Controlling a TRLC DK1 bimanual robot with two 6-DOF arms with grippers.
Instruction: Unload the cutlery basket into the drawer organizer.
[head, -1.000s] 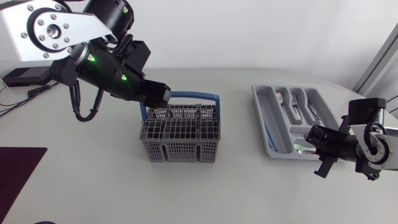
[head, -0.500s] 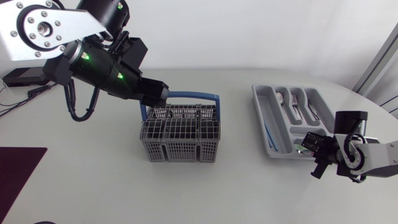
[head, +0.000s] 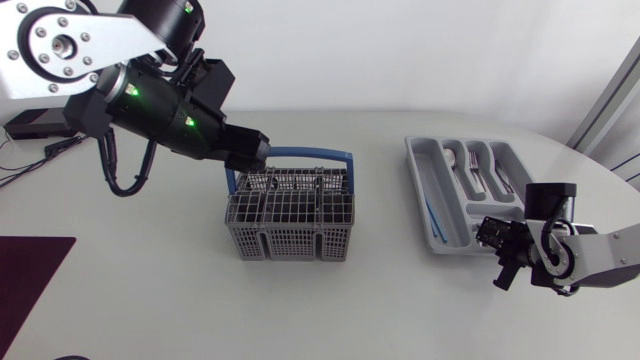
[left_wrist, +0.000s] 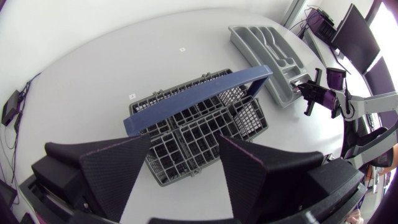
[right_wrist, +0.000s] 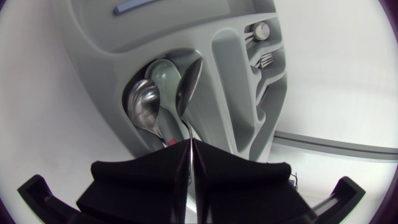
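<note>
The grey cutlery basket (head: 290, 212) with its blue handle (head: 310, 154) stands mid-table. My left gripper (head: 255, 150) hangs over its back left corner. In the left wrist view that gripper (left_wrist: 186, 171) is open, with the basket (left_wrist: 199, 127) below the gap and nothing between its fingers. The grey drawer organizer (head: 440, 165) lies at the right. My right gripper (head: 497, 238) sits at its near end. It is shut (right_wrist: 189, 146) on the handle of a metal spoon (right_wrist: 188, 87), whose bowl hangs over a compartment holding a steel spoon (right_wrist: 144, 102) and a pale one (right_wrist: 165, 71).
Forks (head: 478, 175) lie in the organizer's middle slots, and a blue-handled piece (head: 432, 220) lies in its long left slot. A dark mat (head: 25, 275) covers the table's front left corner. A black box with cables (head: 30, 125) sits at the back left.
My right arm has swung in towards the organizer's near end with the spoon. The left arm has shifted slightly above the basket.
</note>
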